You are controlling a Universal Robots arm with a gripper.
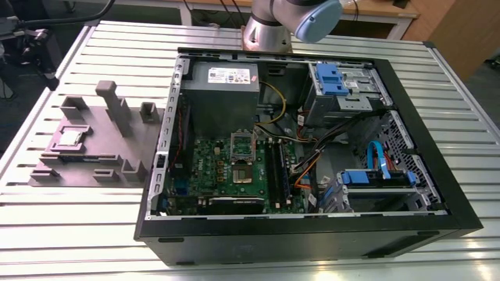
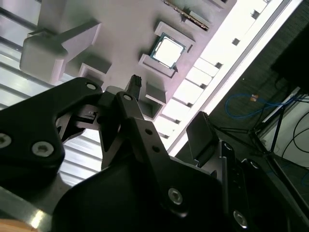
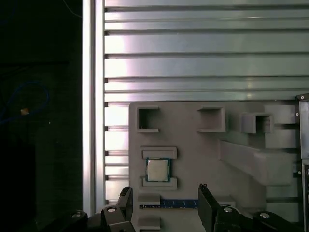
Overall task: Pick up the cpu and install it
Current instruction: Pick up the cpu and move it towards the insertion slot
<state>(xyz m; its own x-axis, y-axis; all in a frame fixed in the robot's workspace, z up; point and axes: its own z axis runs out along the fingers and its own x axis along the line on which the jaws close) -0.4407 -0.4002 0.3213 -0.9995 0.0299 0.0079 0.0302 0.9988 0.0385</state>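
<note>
Slatted metal table (image 1: pixel 78 234), lab floor and cables dark beyond its edge. In the exterior view we see an open computer case (image 1: pixel 437 193) lying on its side mid-table, with the main board (image 1: pixel 222 175) in its 7 o'clock part. The dark square socket (image 1: pixel 243 170) on the board has nothing in it. A grey power box (image 1: pixel 222 88) sits at 12 o'clock of the board. Blue drive brackets (image 1: pixel 332 79) are at 1 o'clock in the case.

A grey parts holder (image 1: pixel 102 149) with posts and pockets rests on the table at 9 o'clock from the case, just beside it. The arm (image 1: pixel 289 23) stands at 12 o'clock of the case.

The cpu (image 1: pixel 70 137) lies flat in a framed pocket, at 9 o'clock on the holder, silvery top up. We see it in both wrist views (image 2: pixel 167 50) (image 3: pixel 158 169).

The gripper (image 3: pixel 164 191) (image 2: pixel 167 100) hangs above the holder, with the fingers (image 3: pixel 206 205) part open and nothing between them. The cpu sits just past the fingertips, in line with the gap, not touched. A thin blue strip (image 3: pixel 169 204) stands in a slot just beside the cpu pocket.
</note>
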